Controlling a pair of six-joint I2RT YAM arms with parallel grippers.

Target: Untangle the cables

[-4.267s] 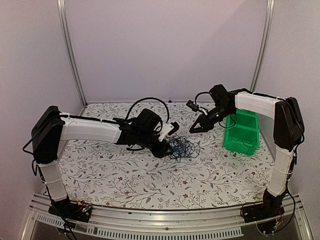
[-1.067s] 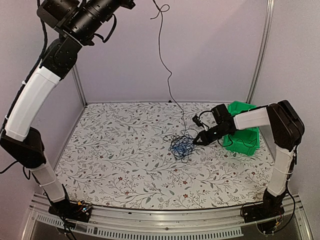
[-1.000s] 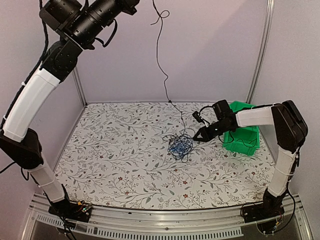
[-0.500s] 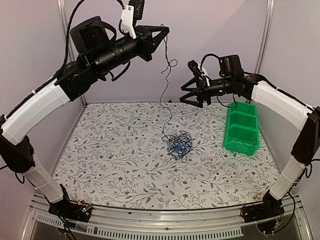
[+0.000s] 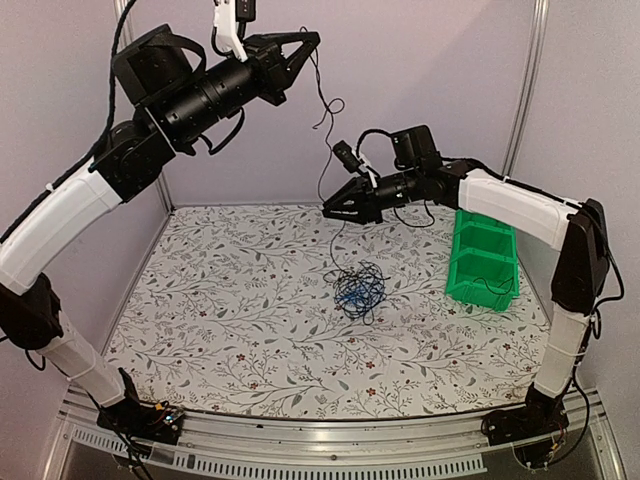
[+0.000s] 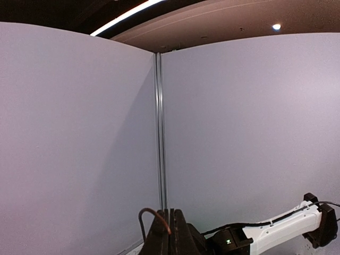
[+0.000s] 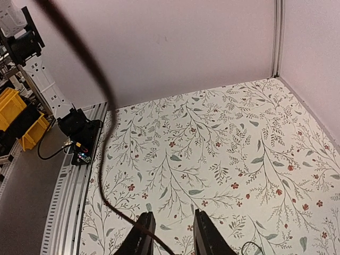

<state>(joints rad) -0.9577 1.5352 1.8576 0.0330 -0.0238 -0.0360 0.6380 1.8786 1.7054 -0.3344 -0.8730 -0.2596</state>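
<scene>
The left gripper (image 5: 303,43) pinches a thin black cable (image 7: 109,122) hanging steeply down to the black-and-blue wire tangle (image 5: 358,288). The right gripper (image 5: 337,208), spread, sits right at its lower stretch.

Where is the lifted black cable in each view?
Top external: lifted black cable hangs from the left gripper to the tangle.
Left wrist: only its bent end, bottom centre.
Right wrist: blurred dark line down the left.
Shared: floral table cover, top and right wrist only.

matt black cables (image 5: 360,288), glossy green plastic bin (image 5: 485,262).
</scene>
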